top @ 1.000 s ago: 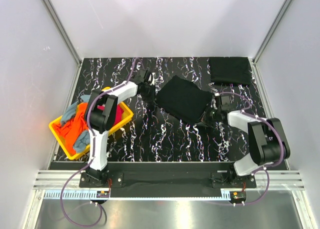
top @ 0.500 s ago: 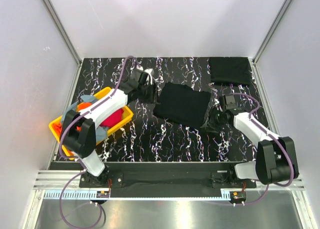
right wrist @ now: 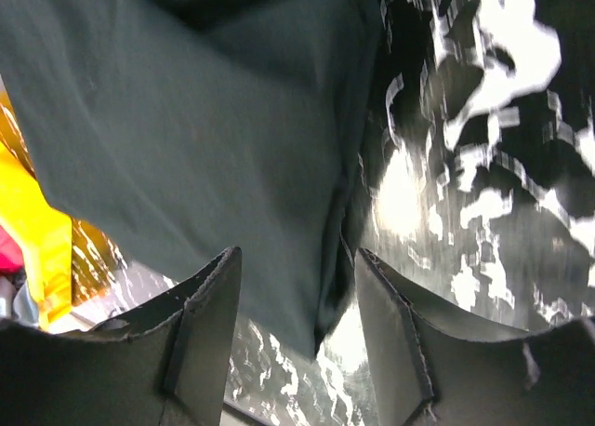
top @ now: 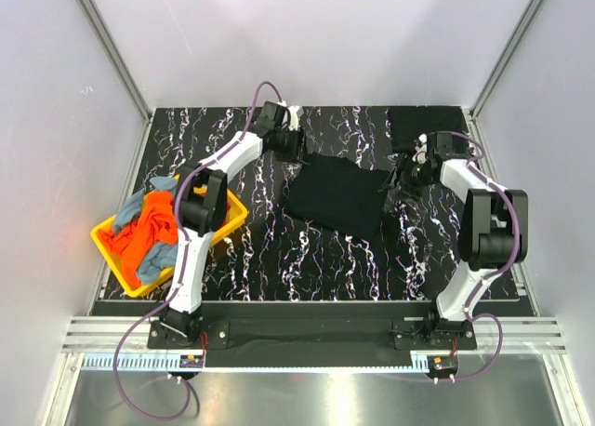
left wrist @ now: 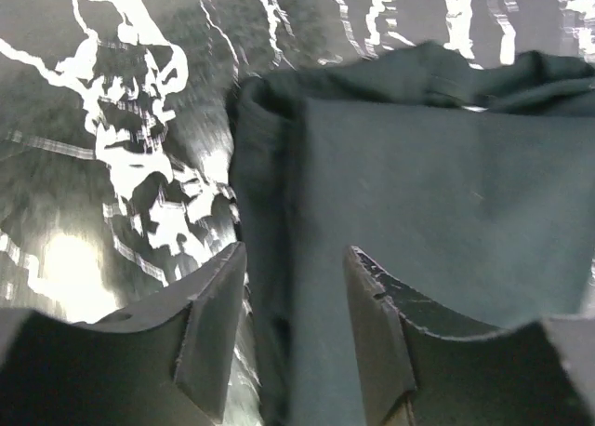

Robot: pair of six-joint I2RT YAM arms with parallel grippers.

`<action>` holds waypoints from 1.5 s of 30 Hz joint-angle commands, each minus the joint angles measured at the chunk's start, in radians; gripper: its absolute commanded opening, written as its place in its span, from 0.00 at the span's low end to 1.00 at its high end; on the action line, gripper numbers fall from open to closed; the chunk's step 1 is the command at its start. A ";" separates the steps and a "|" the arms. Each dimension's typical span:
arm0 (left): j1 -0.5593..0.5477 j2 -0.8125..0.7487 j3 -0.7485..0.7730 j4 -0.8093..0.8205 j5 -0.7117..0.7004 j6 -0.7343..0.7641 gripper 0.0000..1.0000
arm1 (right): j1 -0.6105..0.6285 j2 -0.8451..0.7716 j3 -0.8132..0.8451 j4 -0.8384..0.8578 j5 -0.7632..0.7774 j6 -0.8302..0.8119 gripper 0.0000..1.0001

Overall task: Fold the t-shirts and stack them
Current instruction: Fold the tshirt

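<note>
Left claw (left wrist: 295,286) was open with nothing held, and so was the right claw (right wrist: 297,277). The black tee (top: 337,196) lay flat on the surface (top: 307,259) between the two claws, with a side edge below each.

Risks as I judged them:
- Cloth sat below the fingers on both sides. A low or sideways pull-off could snag the hem and drag the fold open.
- The edge by the left claw was bunched and the tee lay skewed, so a further fold would likely come out crooked unless it was squared first.
- The folded black tee (top: 426,130) lay just beyond the right claw, and a wide swing of that arm could shove it.
- The yellow tray (top: 228,229) sat off to the left of the left claw, with the orange tee (top: 139,240) heaped among others. A grab there could lift two at once.
</note>
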 commanded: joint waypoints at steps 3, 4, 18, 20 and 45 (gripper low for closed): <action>0.024 0.102 0.160 0.006 0.091 0.014 0.54 | -0.016 0.104 0.131 0.049 -0.028 -0.069 0.60; 0.024 0.126 0.180 0.009 0.098 0.014 0.54 | -0.016 0.115 0.136 0.077 -0.054 -0.074 0.60; 0.050 0.218 0.237 0.177 0.213 -0.054 0.58 | -0.022 0.267 0.237 0.116 -0.044 -0.098 0.52; 0.049 0.223 0.237 0.199 0.230 -0.061 0.58 | -0.025 0.267 0.240 0.119 -0.041 -0.100 0.51; 0.086 0.174 0.219 0.254 0.155 -0.200 0.22 | -0.072 0.214 0.219 0.144 -0.004 0.012 0.55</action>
